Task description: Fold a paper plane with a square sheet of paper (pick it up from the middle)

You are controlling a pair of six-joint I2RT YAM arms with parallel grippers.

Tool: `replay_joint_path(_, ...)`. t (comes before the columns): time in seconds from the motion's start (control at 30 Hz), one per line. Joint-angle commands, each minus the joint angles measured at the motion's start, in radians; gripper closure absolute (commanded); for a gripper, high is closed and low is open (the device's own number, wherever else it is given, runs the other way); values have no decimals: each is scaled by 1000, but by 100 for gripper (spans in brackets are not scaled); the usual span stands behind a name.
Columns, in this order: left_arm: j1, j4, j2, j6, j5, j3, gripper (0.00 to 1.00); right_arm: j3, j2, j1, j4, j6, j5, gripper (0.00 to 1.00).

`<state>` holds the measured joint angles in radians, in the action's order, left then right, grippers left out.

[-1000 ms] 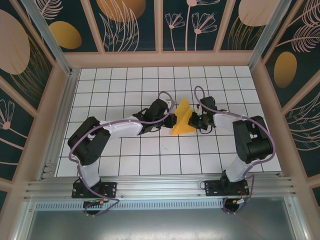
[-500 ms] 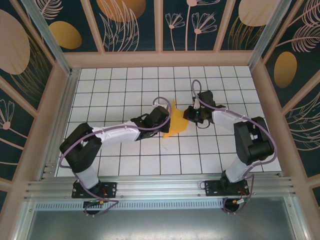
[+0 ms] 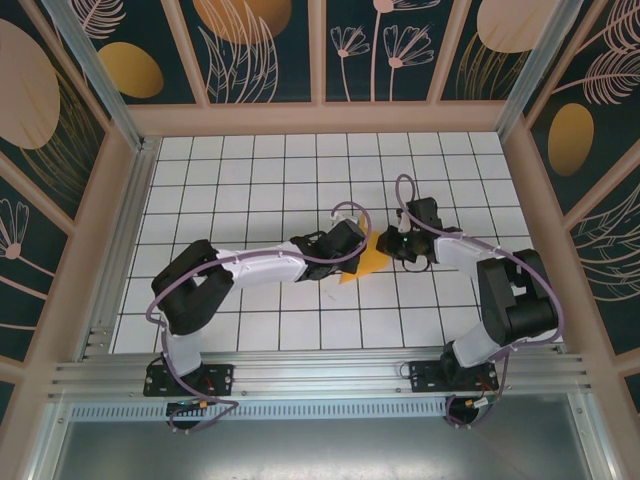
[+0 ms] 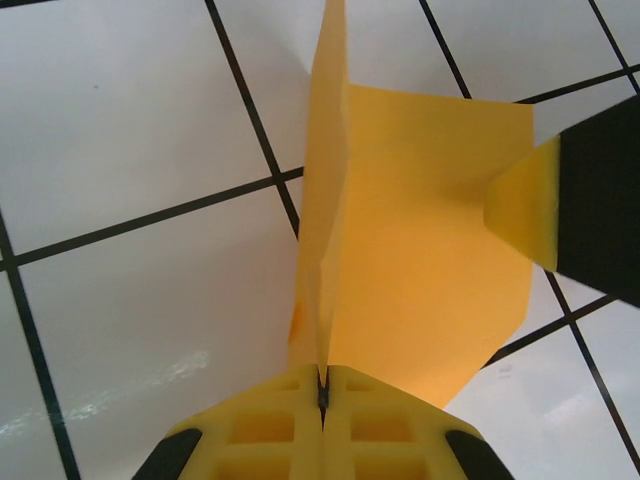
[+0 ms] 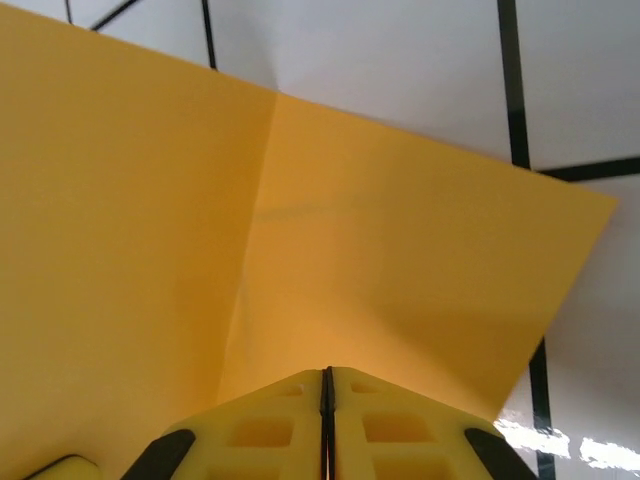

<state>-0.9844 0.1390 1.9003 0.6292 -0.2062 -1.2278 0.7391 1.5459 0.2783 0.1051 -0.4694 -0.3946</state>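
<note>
The orange sheet of paper lies folded mid-table, between the two grippers. In the left wrist view its centre ridge stands upright and one wing spreads flat to the right. My left gripper is shut on the ridge's near end, and it reaches in from the left. My right gripper is slightly open, with its tips against the flat wing, coming from the right. One of its fingertips reaches over the wing's right edge. Whether it pinches the paper is hidden.
The white grid table is boxed in by wooden walls, with an aluminium rail along the near edge. Purple cables loop over both wrists.
The left gripper has carried the paper right and toward the near edge, and the paper now sits lower. The right gripper drew back, then returned to the paper's right side.
</note>
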Motion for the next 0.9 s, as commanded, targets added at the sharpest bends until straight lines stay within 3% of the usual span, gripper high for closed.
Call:
replay_joint_path(0.0,-11,33,32,-15,11,-32,100,-19,18,-4,-20,-17,0,90)
replay_joint_path(0.17,-16,24,44,-30,24,-33,100,-25,59,-5,-25,-3,20,91)
replay_joint_path(0.43,-15,-62,88,-44,163,-45,100,5,112,-8,-33,42,17,92)
replay_joint_path(0.87,21,-172,105,48,254,-24,100,64,209,-9,-50,126,-32,93)
